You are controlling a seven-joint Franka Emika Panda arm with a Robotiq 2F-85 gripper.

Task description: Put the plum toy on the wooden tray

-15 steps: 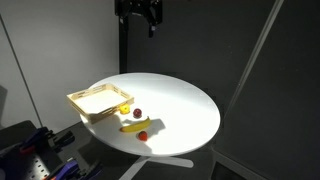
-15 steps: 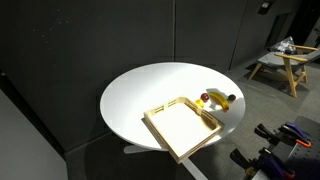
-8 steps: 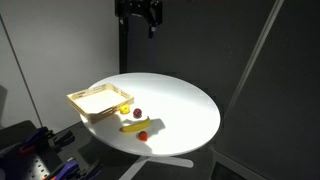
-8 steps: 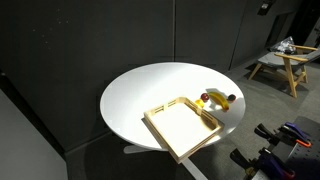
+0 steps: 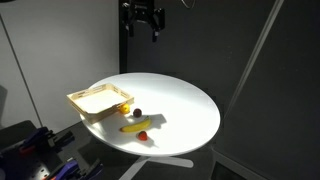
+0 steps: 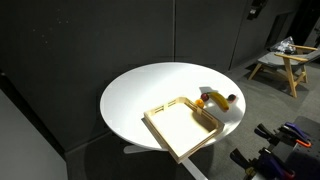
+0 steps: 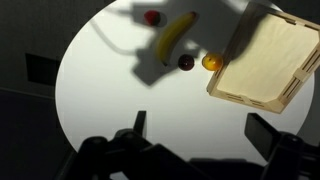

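The claw (image 5: 143, 22) hangs high up over the far side of the round white table (image 5: 195, 115), well apart from all the toys. In the wrist view its two fingers (image 7: 136, 124) stand wide apart with nothing between them, so the claw is open and holds nothing

The plum (image 7: 185, 62) sits on the table, not on the tray (image 7: 262, 60). In the wrist view it is a small dark ball just left of the tray's near left corner. A little yellow fruit (image 7: 210, 62) lies between the plum and the tray, just beside both. I cannot tell if the yellow fruit touches the tray

The banana (image 7: 178, 36) lies tilted on the far side of the plum, and its low end comes just beside the plum. A red fruit (image 7: 152, 17) sits farther off, just left of the banana's top end and near the table's edge

The tray is pale wood with low rims. It is the biggest thing on the table, and in both exterior views part of it sticks out over the table's edge. A dark shadow (image 7: 150, 72) falls across the white top in the wrist view — it lies left of the plum and under the banana

In an exterior view the plum (image 5: 138, 112) is just right of the tray, the banana lies nearer, and the red fruit is nearest of all
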